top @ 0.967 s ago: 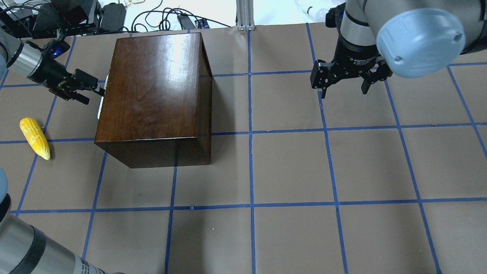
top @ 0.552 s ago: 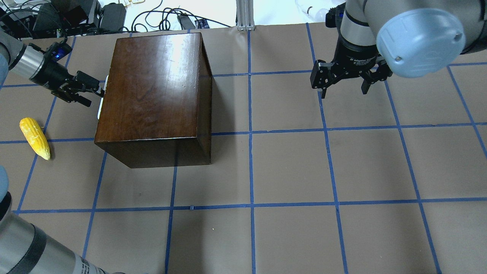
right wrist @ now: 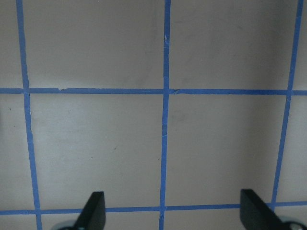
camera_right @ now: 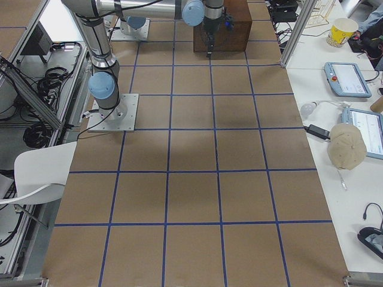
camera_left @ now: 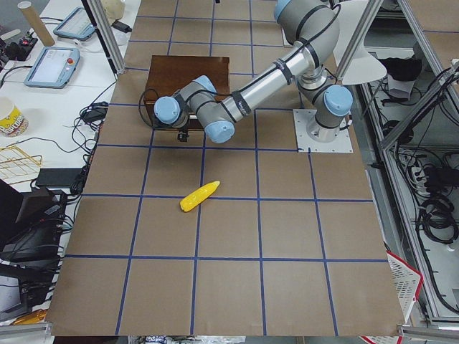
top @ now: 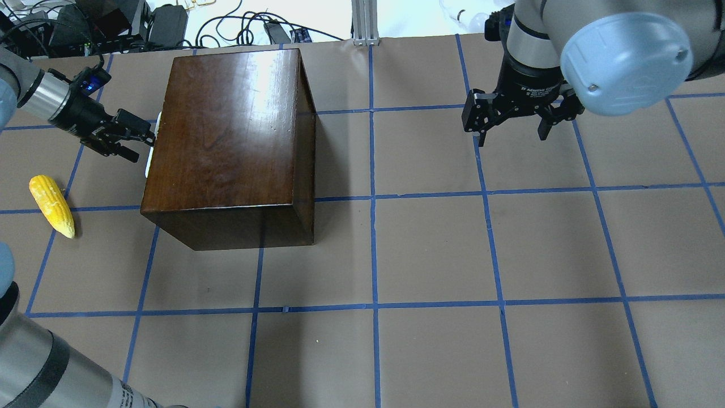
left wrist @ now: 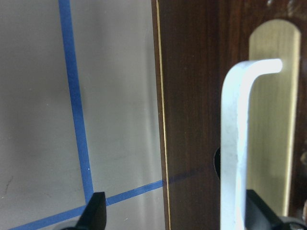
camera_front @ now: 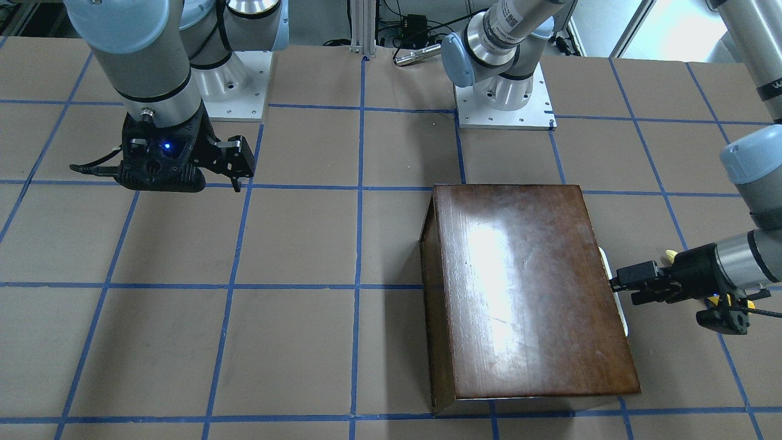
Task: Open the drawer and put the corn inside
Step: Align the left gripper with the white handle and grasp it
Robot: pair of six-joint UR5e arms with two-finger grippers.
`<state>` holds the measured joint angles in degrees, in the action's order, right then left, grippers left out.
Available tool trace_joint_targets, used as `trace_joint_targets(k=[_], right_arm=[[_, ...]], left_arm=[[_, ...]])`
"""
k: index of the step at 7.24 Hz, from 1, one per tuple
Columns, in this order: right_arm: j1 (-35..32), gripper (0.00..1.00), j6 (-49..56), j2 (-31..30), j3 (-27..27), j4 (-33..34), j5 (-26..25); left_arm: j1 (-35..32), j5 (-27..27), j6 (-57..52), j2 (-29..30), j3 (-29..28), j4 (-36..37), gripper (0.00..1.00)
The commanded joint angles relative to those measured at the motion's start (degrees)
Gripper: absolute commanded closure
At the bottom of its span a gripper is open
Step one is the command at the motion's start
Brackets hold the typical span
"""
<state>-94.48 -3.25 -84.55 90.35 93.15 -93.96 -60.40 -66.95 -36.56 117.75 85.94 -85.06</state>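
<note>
The glossy dark-brown box [top: 226, 136] stands at the table's far left and also shows in the front view [camera_front: 525, 287]. Its drawer is shut; the dark front panel [left wrist: 192, 120] and whitish handle [left wrist: 235, 143] fill the right half of the left wrist view. My left gripper [top: 144, 143] is open at the handle [top: 150, 156], with the handle between its fingertips [left wrist: 96, 215], close to one of them. The yellow corn [top: 52, 205] lies on the table to the near left of the box, apart from both. My right gripper [top: 511, 137] is open and empty above the table at the far right.
Brown table surface [top: 430, 249] with a blue tape grid. Cables and electronics [top: 113, 22] sit past the far edge behind the box. An aluminium post [top: 365, 22] stands at the far middle. The right wrist view shows only bare table [right wrist: 163, 120].
My left gripper has edged slightly closer to the handle and its wrist has swung a little. The drawer stays shut. The corn and the right arm have not moved.
</note>
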Motion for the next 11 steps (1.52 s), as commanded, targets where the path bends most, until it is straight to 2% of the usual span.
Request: trace_joint_targets(k=[1, 11], right_arm=[[0.0, 0.0, 0.0, 0.0, 0.0, 0.01, 0.0], [0.0, 0.0, 0.0, 0.0, 0.0, 0.01, 0.0]], left_arm=[[-0.06, 1.28, 0.0, 0.29, -0.07, -0.11, 0.0], [0.11, -0.02, -0.09, 1.26, -0.78, -0.46, 0.0]])
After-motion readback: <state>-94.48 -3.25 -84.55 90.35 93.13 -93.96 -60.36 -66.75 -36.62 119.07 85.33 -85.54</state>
